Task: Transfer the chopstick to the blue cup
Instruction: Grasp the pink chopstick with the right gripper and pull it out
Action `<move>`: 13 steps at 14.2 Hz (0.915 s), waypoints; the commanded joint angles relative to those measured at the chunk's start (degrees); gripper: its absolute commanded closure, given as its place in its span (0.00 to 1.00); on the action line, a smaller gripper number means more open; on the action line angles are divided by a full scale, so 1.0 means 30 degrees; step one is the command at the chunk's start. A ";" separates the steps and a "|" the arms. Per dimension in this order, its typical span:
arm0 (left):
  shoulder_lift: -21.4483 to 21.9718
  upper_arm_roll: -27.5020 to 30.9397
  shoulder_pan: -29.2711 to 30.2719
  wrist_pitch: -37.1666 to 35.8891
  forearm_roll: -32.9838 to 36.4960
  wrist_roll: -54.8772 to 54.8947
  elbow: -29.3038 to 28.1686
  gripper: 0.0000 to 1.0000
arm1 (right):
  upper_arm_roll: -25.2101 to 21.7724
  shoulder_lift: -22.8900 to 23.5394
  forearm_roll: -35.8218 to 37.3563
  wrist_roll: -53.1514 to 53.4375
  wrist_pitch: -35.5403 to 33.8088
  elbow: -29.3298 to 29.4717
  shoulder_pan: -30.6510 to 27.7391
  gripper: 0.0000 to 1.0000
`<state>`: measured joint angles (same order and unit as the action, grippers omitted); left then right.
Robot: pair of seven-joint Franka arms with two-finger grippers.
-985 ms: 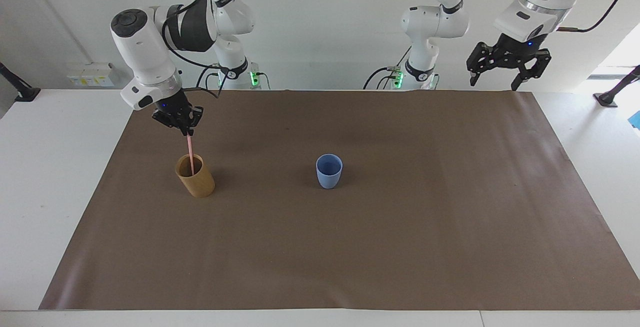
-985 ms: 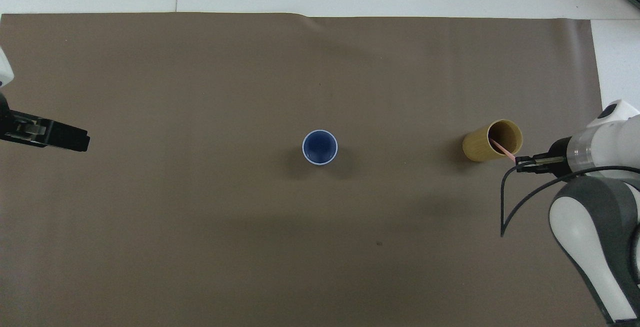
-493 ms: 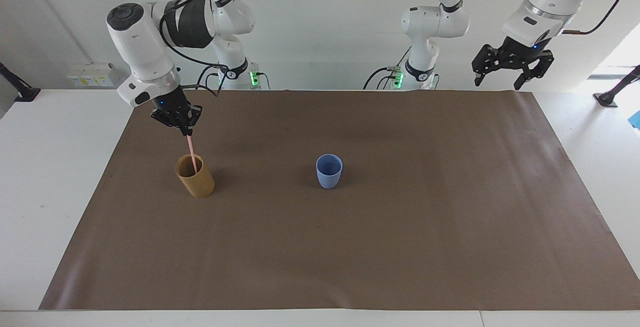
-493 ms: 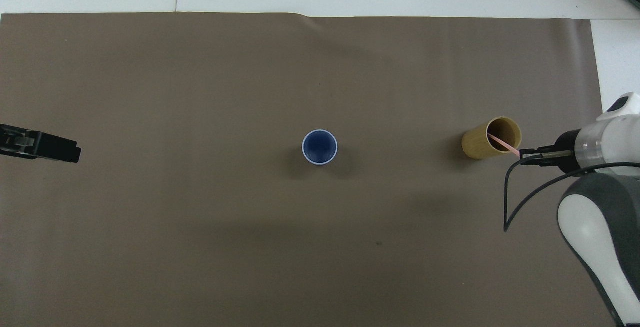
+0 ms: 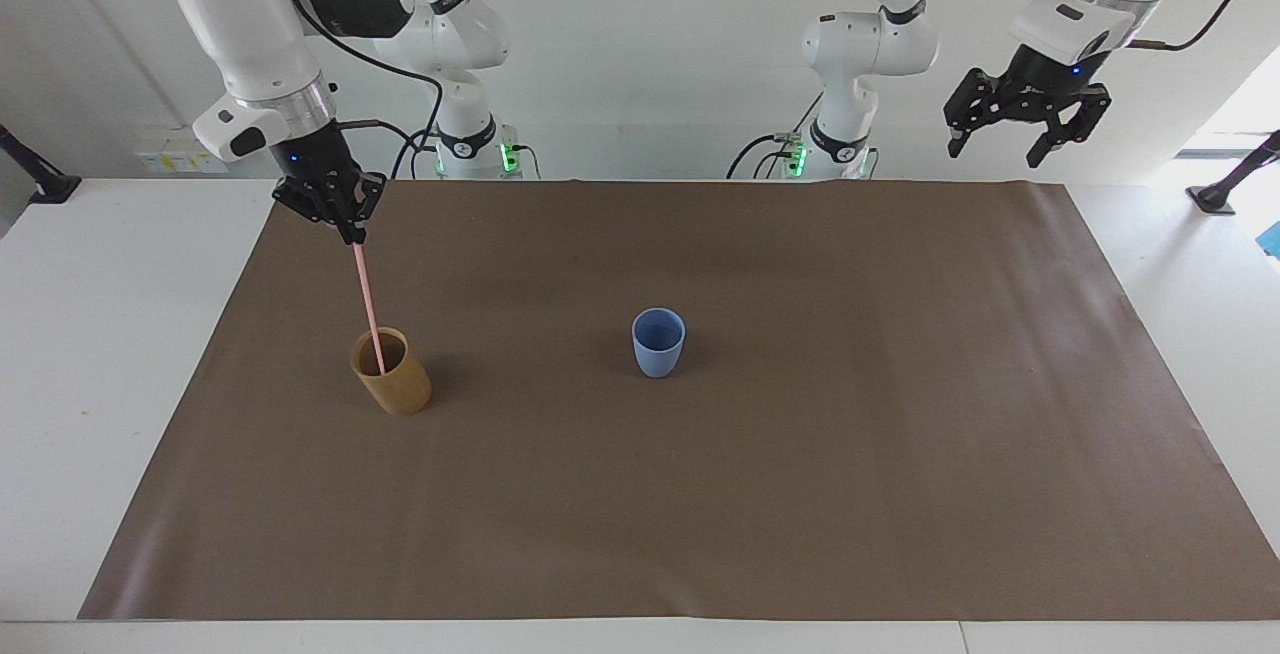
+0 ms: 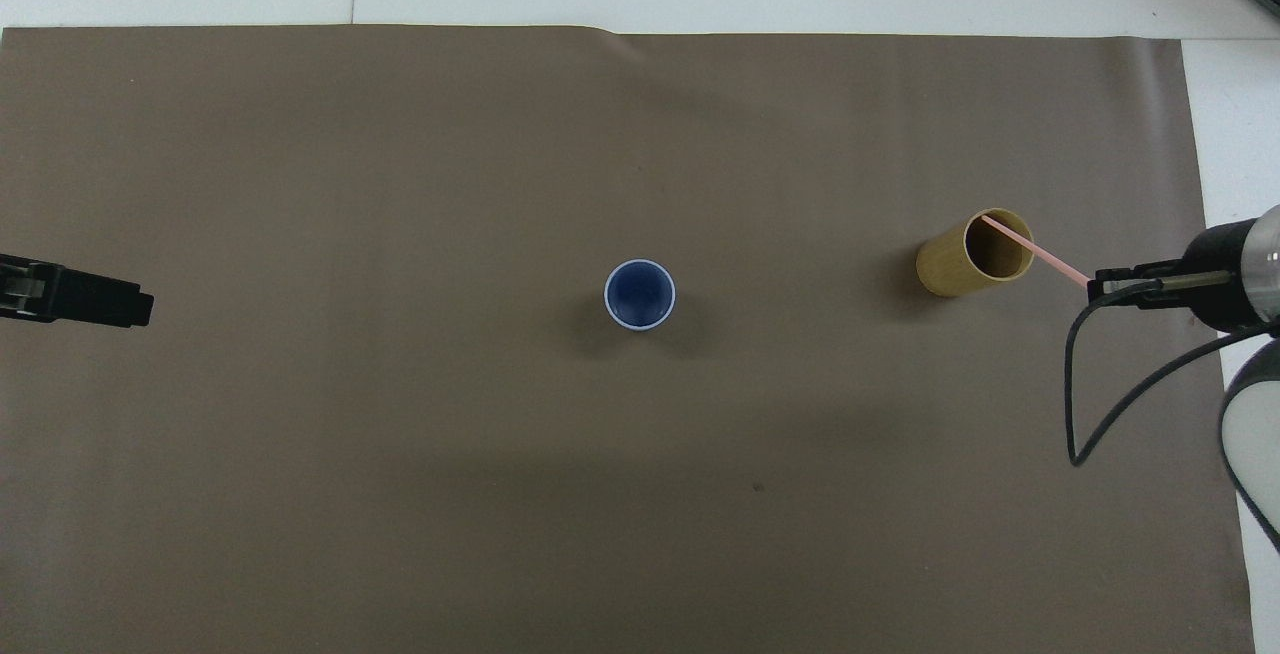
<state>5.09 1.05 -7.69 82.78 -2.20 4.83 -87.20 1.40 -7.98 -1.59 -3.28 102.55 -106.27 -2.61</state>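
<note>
**Chopstick half out of the tan cup, blue cup waiting mid-mat**

The right gripper [image 5: 347, 225] is pinched shut on the top end of the chopstick [image 5: 367, 298]. It hangs high over the mat [image 5: 800, 494], above the tan cup [image 5: 392, 374] at the right arm's end of the table. The chopstick's lower tip is inside the tan cup's mouth, not yet clear of the rim, and the cup looks slightly tilted.

The stick's long axis is close to vertical. In the facing view it runs from the gripper down toward about 5 o'clock into the cup. In the overhead view the same stick [image 6: 1035, 251] slants from the gripper [image 6: 1100, 284] toward about 10 o'clock, ending at the tan cup's [image 6: 948, 266] rim.

The blue cup [image 5: 658, 342] stands upright and empty near the middle of the mat, well apart from the tan cup. In the facing view it lies at about 3 o'clock from the tan cup; in the overhead view the blue cup [image 6: 640, 294] lies at about 9 o'clock from it.

The coming move turns on this: the tip has to rise clear of the tan rim before any sideways carry, otherwise the stick would likely drag or tip the cup.

The left gripper [image 5: 1025, 129] waits high over the mat's edge at the left arm's end, its jaws spread wide and empty. The right arm is much the nearer to the work.
</note>
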 commanded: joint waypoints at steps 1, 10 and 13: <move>0.0294 -0.0144 0.0367 -0.0318 -0.0117 0.0235 -0.0229 0.00 | 0.0092 0.0344 -0.0263 0.0388 -0.2358 0.1729 -0.0069 1.00; 0.0294 -0.0144 0.0542 -0.0669 -0.0117 0.0148 -0.0229 0.00 | 0.2868 0.0607 -0.2805 0.9451 -0.3833 0.3227 -0.0040 1.00; 0.0294 -0.0144 0.0543 -0.0670 -0.0117 0.0118 -0.0229 0.00 | 0.4306 0.0900 -0.5232 1.5223 -0.3364 0.3227 -0.0011 1.00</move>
<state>5.10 1.14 -7.09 81.45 -2.20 4.84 -87.33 12.61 -6.68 -13.19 34.25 91.43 -97.78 -2.23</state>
